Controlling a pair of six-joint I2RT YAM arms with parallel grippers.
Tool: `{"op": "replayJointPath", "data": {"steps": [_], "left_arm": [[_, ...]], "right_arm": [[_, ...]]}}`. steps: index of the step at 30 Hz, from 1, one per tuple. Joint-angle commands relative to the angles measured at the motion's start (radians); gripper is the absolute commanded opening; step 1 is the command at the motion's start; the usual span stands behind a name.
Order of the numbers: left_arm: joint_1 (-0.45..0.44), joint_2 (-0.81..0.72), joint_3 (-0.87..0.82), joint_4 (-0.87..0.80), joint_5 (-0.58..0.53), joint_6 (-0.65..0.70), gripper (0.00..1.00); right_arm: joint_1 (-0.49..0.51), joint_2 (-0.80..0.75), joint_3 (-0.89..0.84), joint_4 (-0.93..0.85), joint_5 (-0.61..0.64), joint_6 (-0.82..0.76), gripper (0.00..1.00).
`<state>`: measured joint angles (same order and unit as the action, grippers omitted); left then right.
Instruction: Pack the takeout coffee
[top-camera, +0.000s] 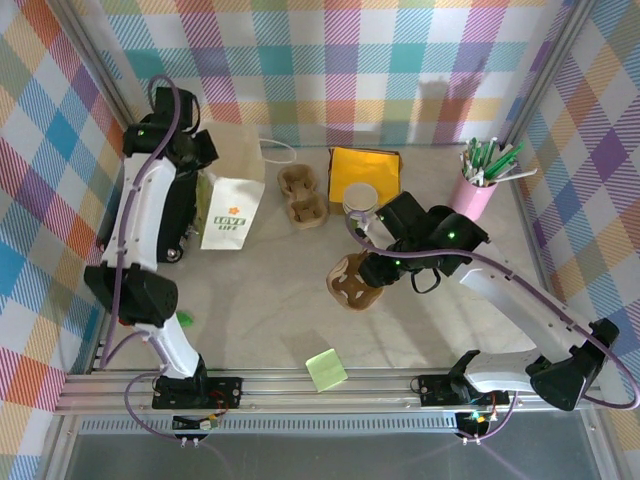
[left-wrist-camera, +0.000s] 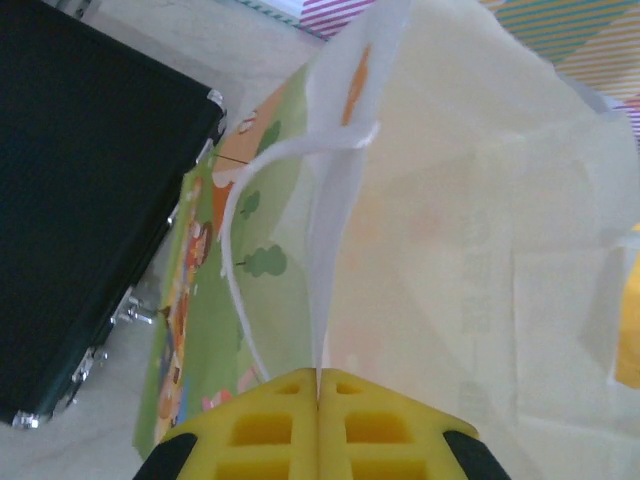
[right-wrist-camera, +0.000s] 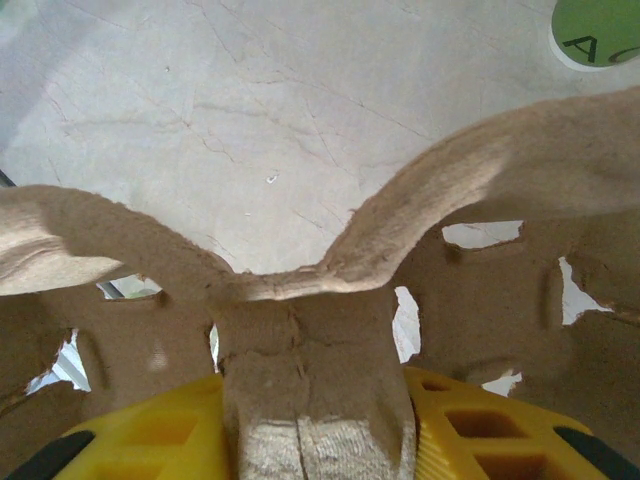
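The takeout coffee (top-camera: 360, 199), a small pale paper cup, stands upright in front of a yellow pouch, just behind my right arm, which hides its lower part. My right gripper (top-camera: 368, 272) (right-wrist-camera: 312, 400) is shut on the centre post of a brown pulp cup carrier (top-camera: 348, 284) (right-wrist-camera: 330, 260) and holds it tilted over the table. At the back left, the white paper bag (top-camera: 232, 205) (left-wrist-camera: 450, 230) with green print stands upright. My left gripper (top-camera: 205, 160) (left-wrist-camera: 319, 372) is shut on the bag's top edge.
A second pulp carrier (top-camera: 303, 196) lies between the bag and the yellow pouch (top-camera: 366, 170). A pink cup of pens (top-camera: 475, 190) stands at the back right. A black case (top-camera: 178, 215) (left-wrist-camera: 90, 200) sits left of the bag. A green sticky note (top-camera: 326, 369) lies near the front rail.
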<state>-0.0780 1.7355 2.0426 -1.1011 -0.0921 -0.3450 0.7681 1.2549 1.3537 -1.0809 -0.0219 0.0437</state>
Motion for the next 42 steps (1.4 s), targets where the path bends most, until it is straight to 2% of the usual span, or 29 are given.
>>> {"op": "replayJointPath", "data": {"steps": [1,9,17,25,31,42], "left_arm": [[-0.011,-0.099,-0.093,-0.019,0.056,-0.036,0.0],[-0.071,-0.316,-0.271,-0.001,0.213,-0.084,0.0],[-0.234,-0.454,-0.457,0.1,0.309,-0.189,0.0],[-0.444,-0.463,-0.58,0.28,0.335,-0.297,0.0],[-0.56,-0.42,-0.596,0.393,0.333,-0.328,0.0],[-0.575,-0.416,-0.759,0.535,0.382,-0.348,0.0]], "right_arm": [[0.008,-0.028,-0.002,-0.023,0.008,0.007,0.4],[-0.002,-0.092,0.015,-0.044,0.032,0.026,0.4],[-0.047,-0.146,0.121,-0.106,0.009,-0.003,0.41],[-0.053,-0.17,0.35,-0.226,0.071,-0.015,0.38],[-0.053,-0.147,0.499,-0.285,0.03,-0.033,0.38],[-0.053,0.021,0.615,-0.274,-0.114,-0.123,0.38]]}}
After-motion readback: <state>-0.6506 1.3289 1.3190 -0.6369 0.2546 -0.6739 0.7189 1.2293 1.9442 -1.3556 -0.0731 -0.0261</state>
